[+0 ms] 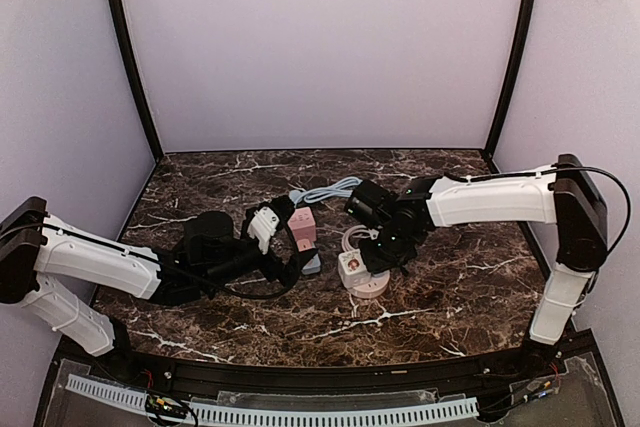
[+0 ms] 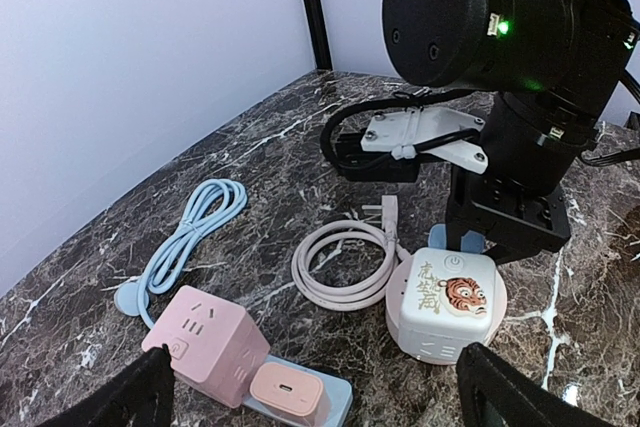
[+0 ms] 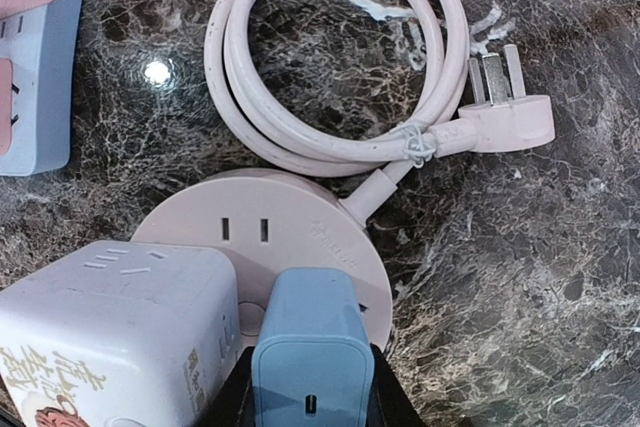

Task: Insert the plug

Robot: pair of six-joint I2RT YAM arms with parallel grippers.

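Note:
My right gripper (image 3: 308, 392) is shut on a blue charger plug (image 3: 306, 332). The plug's front end is against the top of a round pink power strip (image 3: 290, 212); its prongs are hidden. A white cube with a tiger picture (image 3: 110, 327) sits on the same strip, just left of the plug. In the top view the right gripper (image 1: 385, 247) is over the strip (image 1: 374, 286). My left gripper (image 2: 320, 405) is open and empty, its fingers well above the table.
The strip's pink cable (image 3: 330, 77) is coiled beside it and ends in a three-pin plug (image 3: 510, 117). A light blue strip (image 2: 338, 399) carries the pink cube and a pink charger (image 2: 290, 394). Its blue cable (image 2: 190, 227) lies behind it. Walls enclose the table.

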